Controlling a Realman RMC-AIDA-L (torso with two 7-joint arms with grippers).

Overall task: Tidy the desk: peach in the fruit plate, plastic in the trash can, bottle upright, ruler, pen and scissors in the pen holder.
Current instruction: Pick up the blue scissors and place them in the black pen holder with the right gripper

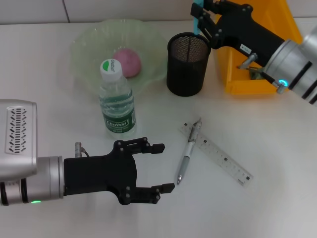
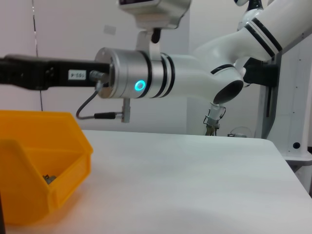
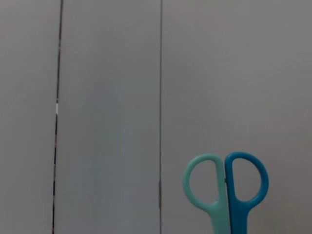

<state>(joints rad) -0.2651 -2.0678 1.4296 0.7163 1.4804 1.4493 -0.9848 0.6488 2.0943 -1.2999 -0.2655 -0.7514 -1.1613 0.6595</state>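
My right gripper is shut on the scissors, just behind and above the black mesh pen holder. The right wrist view shows their blue loop handles against a grey wall. The pink peach lies in the pale green fruit plate. In front of the plate the bottle stands upright. The pen lies across one end of the clear ruler on the desk. My left gripper is open just left of the pen, fingers pointing at it.
The yellow trash can stands right of the pen holder, under my right arm. In the left wrist view a small greyish scrap lies inside the trash can; I cannot tell what it is.
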